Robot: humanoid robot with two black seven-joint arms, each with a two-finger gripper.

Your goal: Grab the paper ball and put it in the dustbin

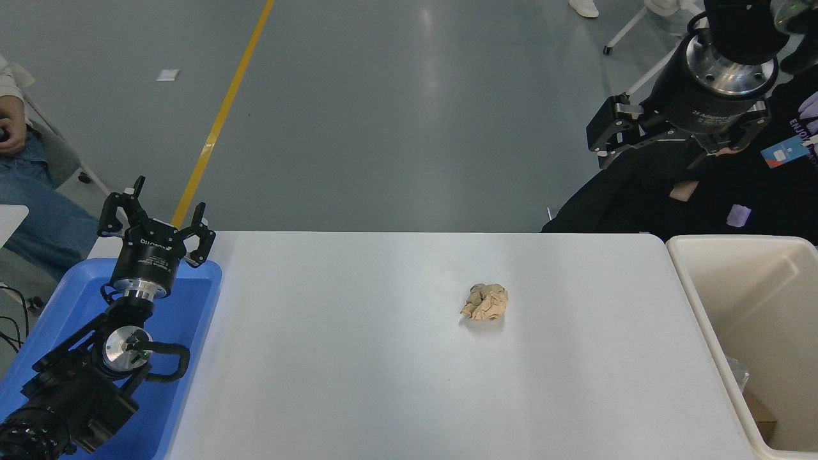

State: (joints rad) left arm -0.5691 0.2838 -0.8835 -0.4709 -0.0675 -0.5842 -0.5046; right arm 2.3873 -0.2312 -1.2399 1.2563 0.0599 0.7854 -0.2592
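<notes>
The tan-brown paper ball (485, 302) lies on the white table (358, 358), right of centre. At the table's right end stands the cream-white dustbin (706, 300), its inside showing some scraps at the bottom. My right gripper (664, 145) hangs high at the upper right, far above and beyond the ball, open with nothing between its fingers. Over the blue tray at the lower left, my left gripper (156, 214) stands open and holds nothing.
A shallow blue tray (185, 332) sits at the table's left end under my left arm. A person in black clothing (735, 198) is behind the table's far right corner, behind my right gripper. Another person in jeans (32, 211) sits at the far left.
</notes>
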